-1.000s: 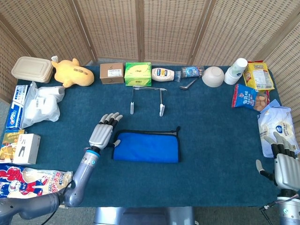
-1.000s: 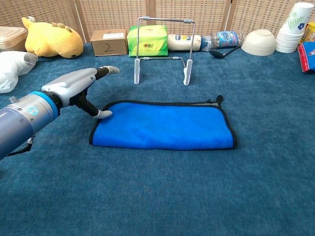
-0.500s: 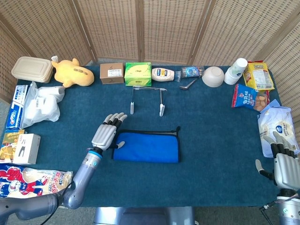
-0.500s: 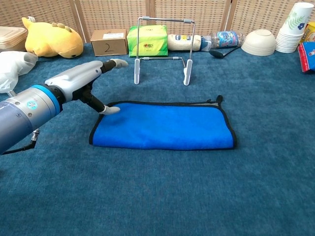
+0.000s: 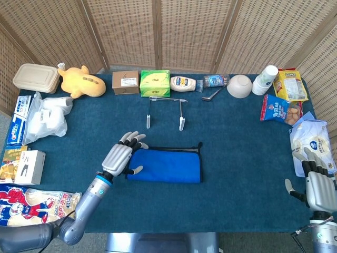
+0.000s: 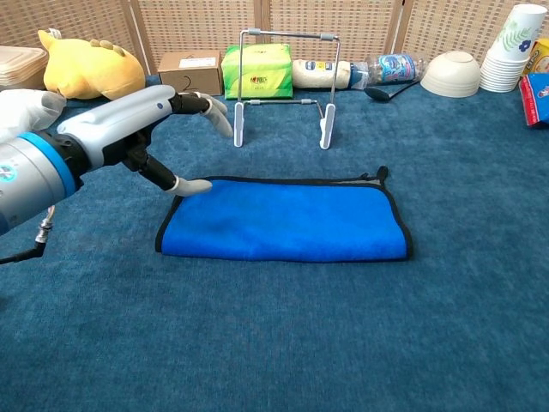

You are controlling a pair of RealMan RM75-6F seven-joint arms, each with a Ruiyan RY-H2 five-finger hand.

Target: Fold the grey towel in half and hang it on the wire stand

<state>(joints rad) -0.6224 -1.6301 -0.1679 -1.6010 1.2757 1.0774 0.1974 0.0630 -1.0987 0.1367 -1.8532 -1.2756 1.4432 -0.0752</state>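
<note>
The towel (image 5: 166, 166) (image 6: 287, 220) is blue with a dark edge and lies folded flat on the table, in front of the wire stand (image 5: 166, 110) (image 6: 282, 86). My left hand (image 5: 122, 156) (image 6: 137, 129) hovers over the towel's left end with its fingers spread and nothing in it; the thumb tip reaches down near the towel's back left corner. Whether it touches the cloth is unclear. My right hand (image 5: 317, 184) sits at the table's right front edge, fingers apart and empty, far from the towel.
Along the back stand a cardboard box (image 5: 125, 82), a green tissue box (image 5: 155, 83), a mayonnaise bottle (image 5: 183, 83), a bowl (image 5: 239, 86) and paper cups (image 5: 265, 79). Snack bags (image 5: 278, 109) lie right; a plush toy (image 5: 80, 82) and plastic bags (image 5: 47, 116) lie left.
My left hand has risen and moved right, from beside the towel's left edge to above its left end. The towel and the right hand have not moved.
</note>
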